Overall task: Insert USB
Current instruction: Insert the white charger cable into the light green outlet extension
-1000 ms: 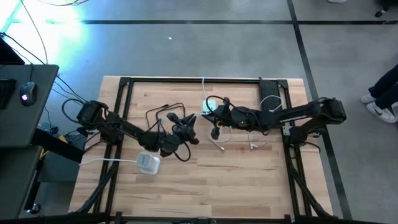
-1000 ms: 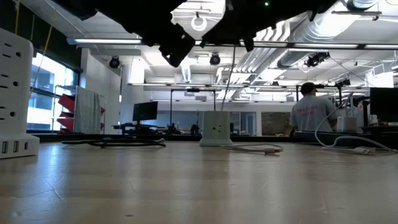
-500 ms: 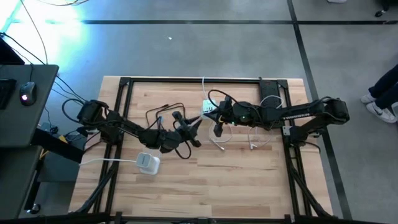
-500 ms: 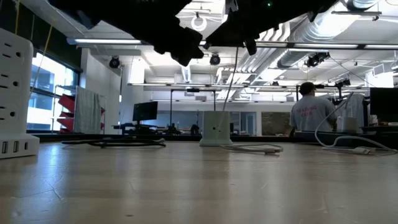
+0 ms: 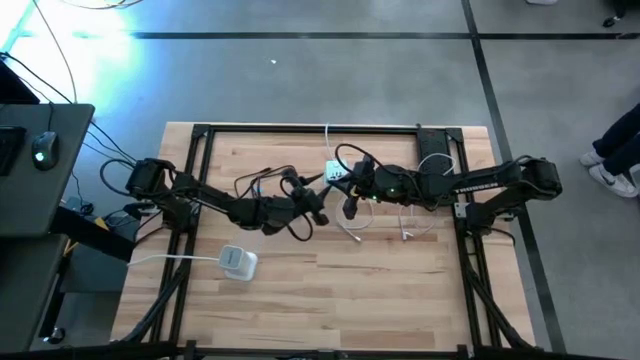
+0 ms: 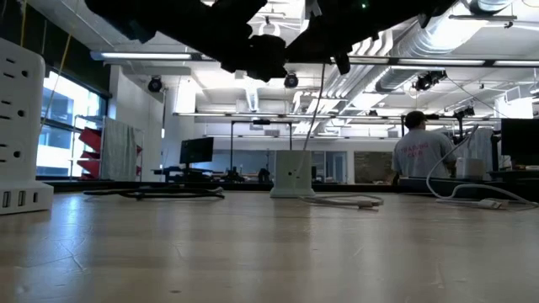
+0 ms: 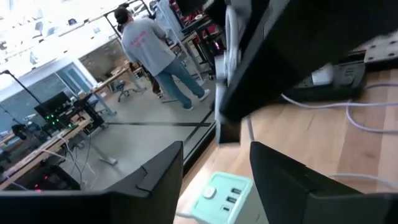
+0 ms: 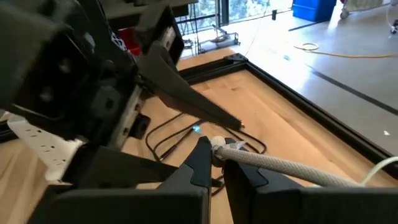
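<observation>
A white charger block with USB ports stands on the table at the far centre; it also shows in the low view and between my left fingers' view. My right gripper hovers just near of the block, shut on a white braided USB cable. My left gripper hangs open close to its left, above the table, holding nothing. The cable's plug tip is hidden by the fingers. My right gripper pinches the white cable near its plug end between its two fingers. The fingers lie across the cable, which trails away slack from the hold. The held end is clear of the table.
A white power strip lies at the near left and looms at the low view's left edge. A black cable loop and loose white cable lie on the wood. A person stands in the room beyond.
My left gripper has swung up the table toward the far edge and toward my right gripper, and its fingers have spread open. My right gripper has stayed shut on the cable, drawn slightly toward the table's right.
</observation>
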You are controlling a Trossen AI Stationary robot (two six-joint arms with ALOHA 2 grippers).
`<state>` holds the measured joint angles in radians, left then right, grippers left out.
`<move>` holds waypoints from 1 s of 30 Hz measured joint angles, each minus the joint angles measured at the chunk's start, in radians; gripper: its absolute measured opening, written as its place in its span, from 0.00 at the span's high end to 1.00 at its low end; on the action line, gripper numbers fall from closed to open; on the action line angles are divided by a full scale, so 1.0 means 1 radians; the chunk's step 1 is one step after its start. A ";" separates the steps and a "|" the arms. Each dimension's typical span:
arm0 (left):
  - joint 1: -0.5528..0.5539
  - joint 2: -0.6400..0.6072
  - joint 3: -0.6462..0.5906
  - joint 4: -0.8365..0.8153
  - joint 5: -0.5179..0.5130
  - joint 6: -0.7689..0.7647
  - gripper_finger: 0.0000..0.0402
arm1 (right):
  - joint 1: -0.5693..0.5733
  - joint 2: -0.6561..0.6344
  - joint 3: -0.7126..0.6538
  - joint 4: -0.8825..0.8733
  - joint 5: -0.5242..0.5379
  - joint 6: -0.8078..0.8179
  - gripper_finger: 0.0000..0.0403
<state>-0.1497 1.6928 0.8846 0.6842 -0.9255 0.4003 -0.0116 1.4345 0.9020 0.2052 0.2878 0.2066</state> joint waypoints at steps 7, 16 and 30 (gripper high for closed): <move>0.005 0.000 0.014 -0.005 0.013 0.019 0.62 | 0.000 0.000 0.000 0.001 0.000 0.002 0.99; 0.019 0.000 0.015 -0.016 0.032 -0.038 0.80 | 0.000 0.000 0.000 0.005 0.003 0.003 0.99; 0.015 0.000 0.015 -0.018 0.037 -0.039 0.97 | -0.001 0.000 0.000 0.001 -0.023 -0.013 0.94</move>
<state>-0.1345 1.6928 0.8993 0.6659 -0.8889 0.3613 -0.0124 1.4349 0.9020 0.2066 0.2653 0.1939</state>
